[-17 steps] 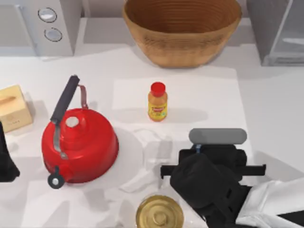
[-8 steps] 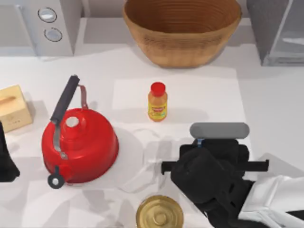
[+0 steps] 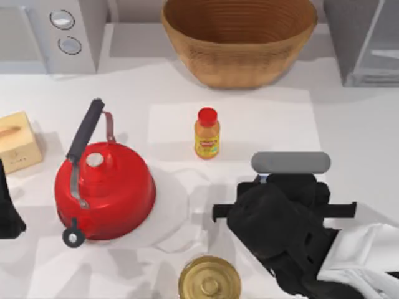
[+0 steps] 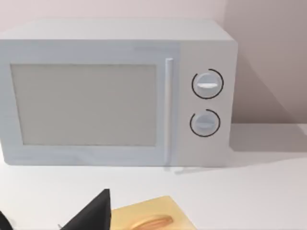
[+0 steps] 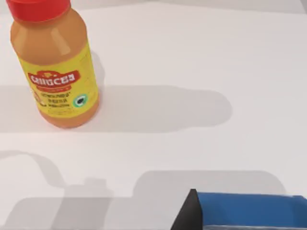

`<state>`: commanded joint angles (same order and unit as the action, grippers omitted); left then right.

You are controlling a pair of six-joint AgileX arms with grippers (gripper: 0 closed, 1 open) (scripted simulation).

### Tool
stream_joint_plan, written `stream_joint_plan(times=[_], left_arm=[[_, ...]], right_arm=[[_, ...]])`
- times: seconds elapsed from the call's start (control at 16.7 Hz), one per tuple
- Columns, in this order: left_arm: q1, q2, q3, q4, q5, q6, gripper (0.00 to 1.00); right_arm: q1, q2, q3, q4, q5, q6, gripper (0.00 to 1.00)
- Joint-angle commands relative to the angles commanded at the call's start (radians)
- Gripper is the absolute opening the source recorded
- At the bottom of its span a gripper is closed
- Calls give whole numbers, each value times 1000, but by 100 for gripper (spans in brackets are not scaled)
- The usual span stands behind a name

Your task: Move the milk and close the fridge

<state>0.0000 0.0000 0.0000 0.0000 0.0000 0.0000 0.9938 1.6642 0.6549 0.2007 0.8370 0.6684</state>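
Note:
The milk shows its blue top close in the right wrist view, with a black fingertip against its side. From above, just a blue sliver of the milk peeks out beneath my right gripper, which is shut on it at the table's front right. The fridge, a grey cabinet with a paler glassy panel, stands at the back right corner. My left gripper stays parked at the left edge, its fingers apart.
An orange bottle with a red cap stands mid-table, left of and behind the right gripper. A red kettle, a wooden box, a microwave, a wicker basket and a brass tin surround it.
My right gripper has drifted a little to the right and toward the back, carrying the carton. The left arm and all other objects stay where they were.

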Motion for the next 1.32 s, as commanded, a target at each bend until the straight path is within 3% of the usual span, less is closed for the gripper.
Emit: stream_joint_plan(times=[0.36,0.9,1.08,1.32], left_arm=[[0,0,0,0,0,0,100],[0,0,0,0,0,0,100],[0,0,0,0,0,0,100],[0,0,0,0,0,0,100]], right_arm=[[-244,-18,-71,234,-212,-190,0],[-871,-105,-204,800,-684,-538,0],[-965,-150,-254,898,-782,-636,0],[-979,-159,-265,914,-798,-653,0]])
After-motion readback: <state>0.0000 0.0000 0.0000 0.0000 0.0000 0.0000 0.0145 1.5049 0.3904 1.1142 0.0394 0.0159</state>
